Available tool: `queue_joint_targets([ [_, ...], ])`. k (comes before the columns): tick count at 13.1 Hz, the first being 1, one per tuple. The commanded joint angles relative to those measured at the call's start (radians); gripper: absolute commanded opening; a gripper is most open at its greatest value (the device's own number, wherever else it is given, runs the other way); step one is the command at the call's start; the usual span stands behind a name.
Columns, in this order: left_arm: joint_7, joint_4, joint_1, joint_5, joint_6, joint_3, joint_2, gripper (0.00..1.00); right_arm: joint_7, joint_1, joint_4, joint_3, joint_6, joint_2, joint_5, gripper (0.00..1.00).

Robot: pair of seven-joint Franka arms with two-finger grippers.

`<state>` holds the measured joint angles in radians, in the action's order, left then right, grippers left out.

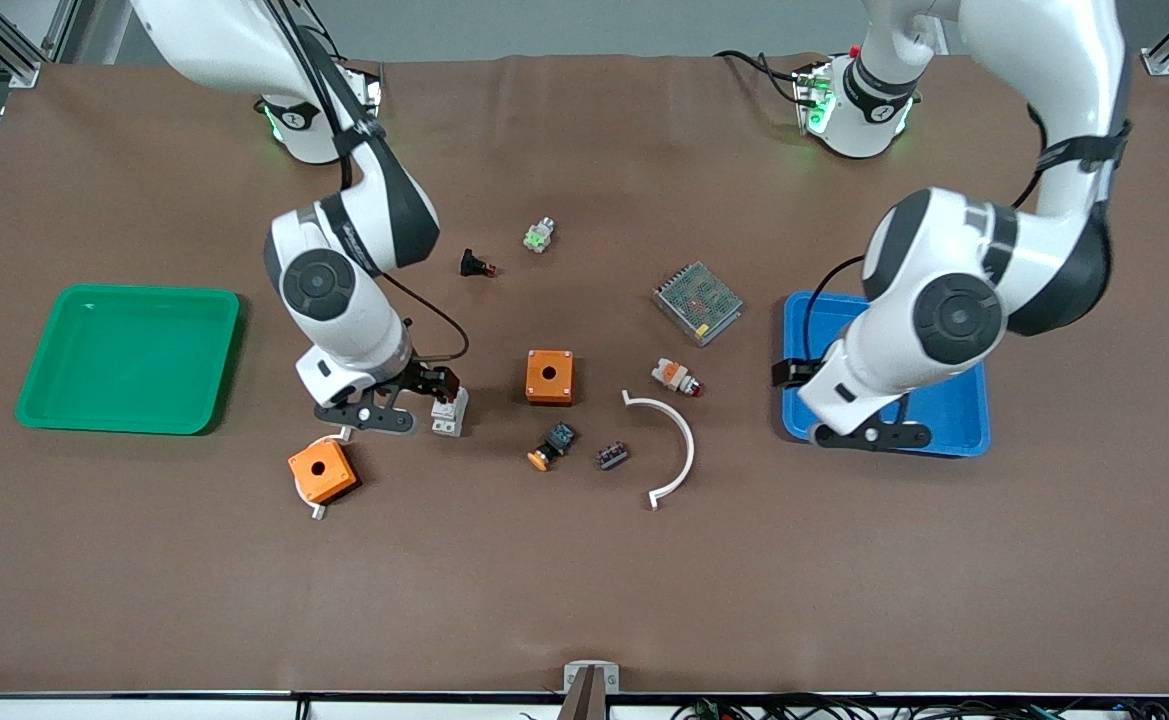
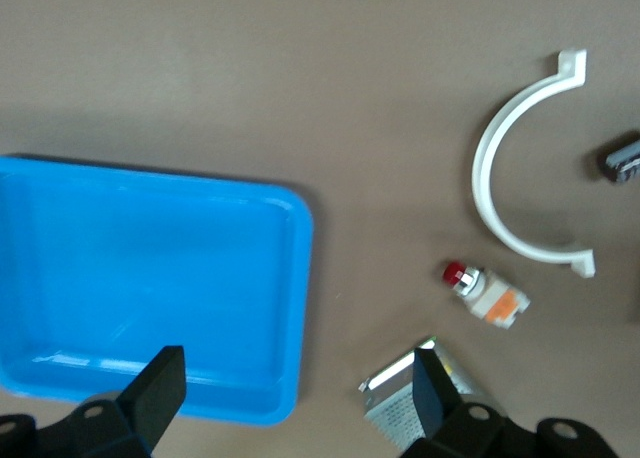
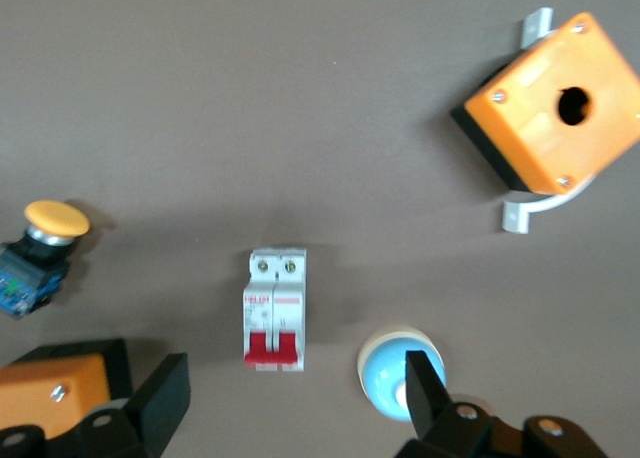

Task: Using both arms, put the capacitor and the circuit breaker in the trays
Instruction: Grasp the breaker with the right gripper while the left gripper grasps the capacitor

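The circuit breaker (image 1: 449, 412), a white block with red levers, lies on the brown mat; the right wrist view shows it (image 3: 275, 308) clearly. My right gripper (image 1: 432, 385) hangs just above it, open and empty (image 3: 295, 370). The capacitor (image 1: 612, 456), a tiny dark block with reddish marks, lies beside the white arc bracket (image 1: 669, 445) and shows at the edge of the left wrist view (image 2: 624, 159). My left gripper (image 1: 792, 372) is open and empty (image 2: 297, 356) over the edge of the blue tray (image 1: 954, 410), apart from the capacitor.
A green tray (image 1: 129, 355) sits at the right arm's end. Two orange boxes (image 1: 549, 377) (image 1: 322, 470), a black-and-blue part with orange cap (image 1: 552, 445), a white-and-orange part (image 1: 674, 377), a mesh power supply (image 1: 698, 301) and a blue-white round part (image 3: 392, 383) lie around.
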<state>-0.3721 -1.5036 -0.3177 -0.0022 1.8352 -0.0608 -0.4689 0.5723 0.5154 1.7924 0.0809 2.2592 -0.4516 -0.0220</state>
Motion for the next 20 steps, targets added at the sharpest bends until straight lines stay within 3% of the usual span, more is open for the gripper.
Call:
queue_joint_targets([
  [1, -0.083, 0.028, -0.038, -0.013, 0.100, 0.004, -0.074, 1.00, 0.012, 0.008, -0.036, 0.010, 0.037, -0.071, -0.041, 0.93],
  [5, -0.194, 0.029, -0.089, -0.013, 0.257, 0.004, -0.174, 1.00, 0.009, 0.027, -0.051, 0.010, 0.097, -0.154, -0.069, 0.92],
  [7, -0.282, 0.064, -0.124, -0.015, 0.321, 0.003, -0.236, 1.00, 0.006, 0.032, -0.050, 0.010, 0.120, -0.183, -0.069, 0.83],
  [8, -0.357, 0.101, -0.141, -0.019, 0.331, 0.003, -0.269, 1.00, -0.002, 0.034, -0.050, 0.010, 0.126, -0.188, -0.069, 0.67],
  [10, -0.492, 0.169, -0.175, -0.035, 0.363, 0.003, -0.328, 1.00, -0.003, 0.034, -0.051, 0.010, 0.120, -0.188, -0.069, 0.19],
  [11, -0.536, 0.177, -0.187, -0.036, 0.410, 0.003, -0.342, 1.00, 0.001, 0.032, -0.051, 0.010, 0.117, -0.187, -0.069, 0.02],
  [14, -0.619, 0.178, -0.233, -0.036, 0.570, 0.003, -0.378, 1.00, -0.011, 0.025, -0.056, 0.011, 0.097, -0.158, -0.067, 0.00],
  [17, -0.654, 0.212, -0.277, -0.035, 0.673, 0.004, -0.444, 1.00, -0.049, 0.009, -0.057, 0.019, -0.028, -0.047, -0.055, 0.00],
  [20, -0.656, 0.261, -0.308, -0.035, 0.683, 0.012, -0.510, 1.00, -0.107, -0.079, -0.051, 0.020, -0.222, 0.091, -0.055, 0.00],
])
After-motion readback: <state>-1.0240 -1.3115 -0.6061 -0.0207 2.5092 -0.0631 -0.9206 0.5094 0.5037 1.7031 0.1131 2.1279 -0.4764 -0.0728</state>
